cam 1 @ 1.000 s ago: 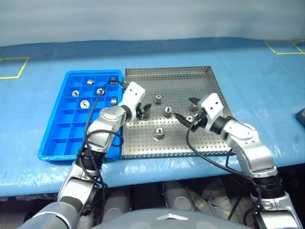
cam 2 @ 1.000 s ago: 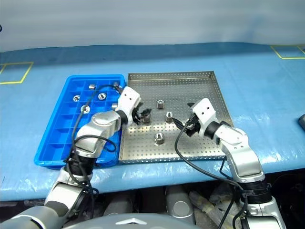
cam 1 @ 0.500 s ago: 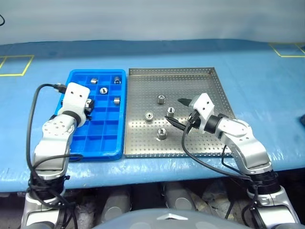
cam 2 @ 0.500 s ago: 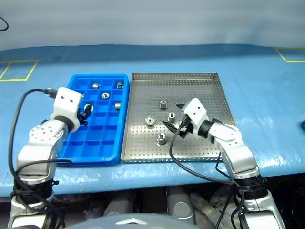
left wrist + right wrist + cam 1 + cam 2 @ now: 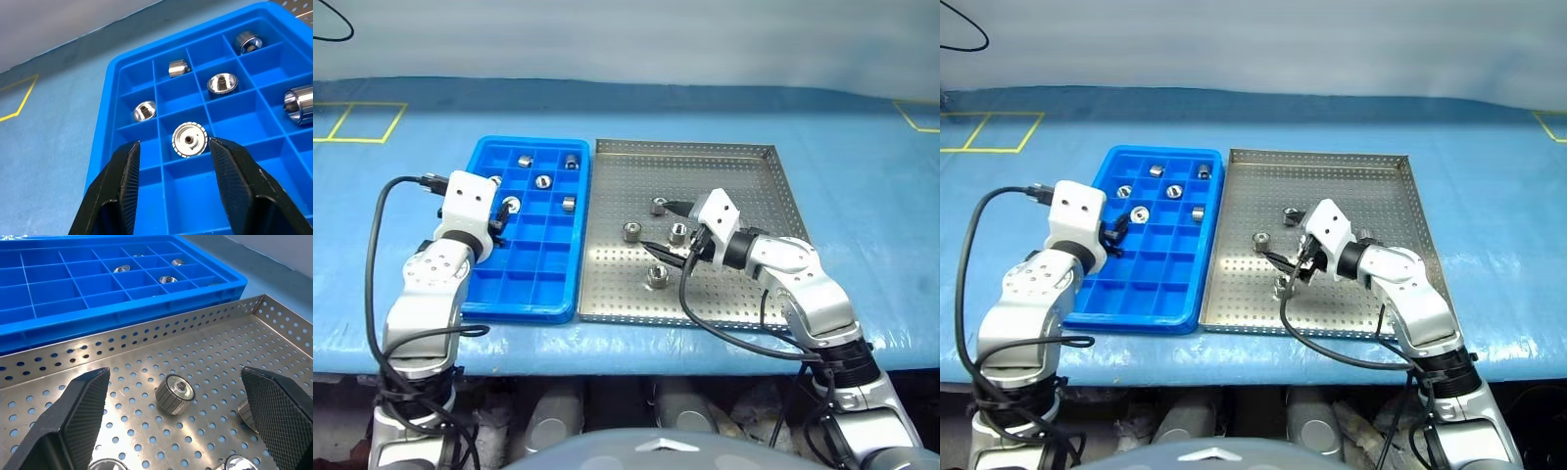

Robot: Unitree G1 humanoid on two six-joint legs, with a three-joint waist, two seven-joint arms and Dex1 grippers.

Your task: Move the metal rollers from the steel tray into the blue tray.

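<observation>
Nearest me, one roller (image 5: 657, 275) lies at about 7 o'clock on the steel tray (image 5: 773, 150), close under my right gripper (image 5: 665, 227). Its fingers stand wide and empty, framing a roller (image 5: 174, 394) that rests on its end on the perforated floor. I judge this the risky grab. If I close off-centre, the round side can squirt out and roll away. The near finger (image 5: 274, 411) also sits just beside another roller (image 5: 244, 417), so a careless close could knock it or pinch two at once.

At 9 o'clock from there, my left gripper (image 5: 498, 219) hangs over the blue tray (image 5: 524, 313), fingers parted a little and holding nothing. A roller (image 5: 189, 139) lies in the compartment just beyond them. If I swing out low, a fingertip could catch a divider and drag the tray. Farther back, five more rollers sit in compartments.
</observation>
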